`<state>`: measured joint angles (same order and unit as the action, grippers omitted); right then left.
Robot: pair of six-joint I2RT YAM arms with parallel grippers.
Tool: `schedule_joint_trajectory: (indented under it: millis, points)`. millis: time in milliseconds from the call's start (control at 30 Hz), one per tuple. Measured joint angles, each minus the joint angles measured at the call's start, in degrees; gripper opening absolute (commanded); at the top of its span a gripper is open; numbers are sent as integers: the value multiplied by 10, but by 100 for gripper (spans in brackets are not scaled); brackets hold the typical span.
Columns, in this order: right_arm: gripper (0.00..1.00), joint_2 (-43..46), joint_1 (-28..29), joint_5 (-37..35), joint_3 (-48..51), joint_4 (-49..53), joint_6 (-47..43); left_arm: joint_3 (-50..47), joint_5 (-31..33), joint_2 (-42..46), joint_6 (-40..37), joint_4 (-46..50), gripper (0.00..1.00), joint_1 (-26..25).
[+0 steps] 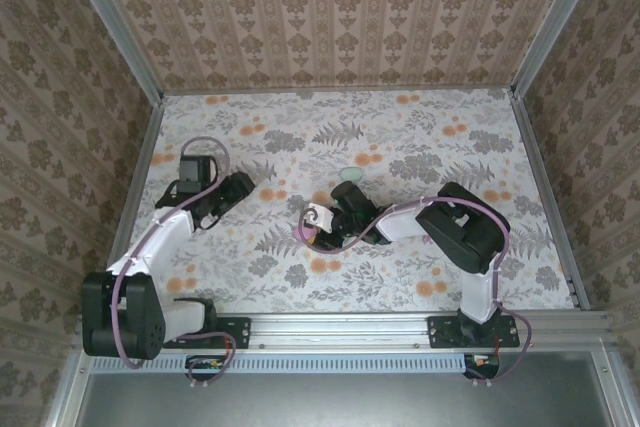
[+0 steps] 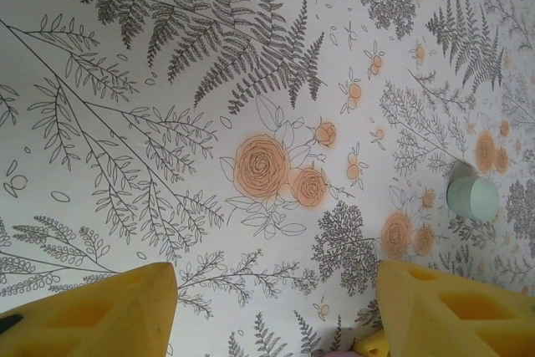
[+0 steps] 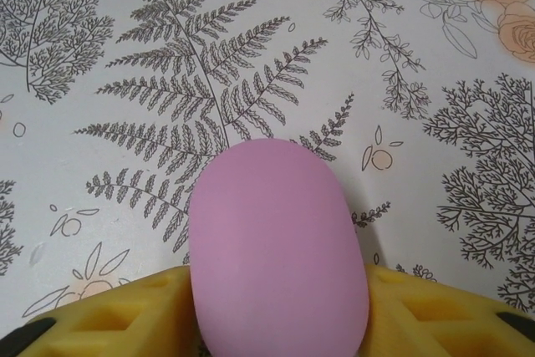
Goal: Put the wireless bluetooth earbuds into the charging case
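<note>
Floral table (image 1: 400,137), wallpaper walls. Right gripper (image 1: 322,219) pinches pink case (image 3: 272,248), long axis along fingers. Mint item (image 1: 352,175) near, at its 1 o'clock. Left gripper (image 2: 272,307) spread, empty, farther.

The table (image 1: 480,147) is covered all over with a white top, and grey ferns, leaves and small bushes are drawn on it. Orange roses and little orange dots are spread across it too, some alone and some in bunches. One small pale green thing (image 1: 352,175) with a round shape is laid on the table near the middle, a little toward the back, just beside a bunch of orange flowers.
</note>
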<state>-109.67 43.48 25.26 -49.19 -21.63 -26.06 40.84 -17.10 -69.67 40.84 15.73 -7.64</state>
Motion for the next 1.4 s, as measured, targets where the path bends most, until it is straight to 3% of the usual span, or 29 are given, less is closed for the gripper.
schedule_joint_trajectory:
  millis: [267, 600, 767, 1167, 1400]
  points:
    - [37, 21, -11, 1, 20, -25, 40, 9, -40, -14, -16, -30, 66, -22]
    - [36, 261, -118, 17, 48, -39, 107, 133, -181, -65, -61, -137, 72, -103]
    - [36, 336, -146, 17, 48, -23, 106, 211, -256, -113, -67, -166, 73, -137]
    - [37, 358, -145, -30, 48, -3, 98, 272, -353, -173, -68, -172, 71, -209]
    - [37, 358, -140, -57, 48, -15, 97, 272, -367, -191, -66, -160, 61, -221]
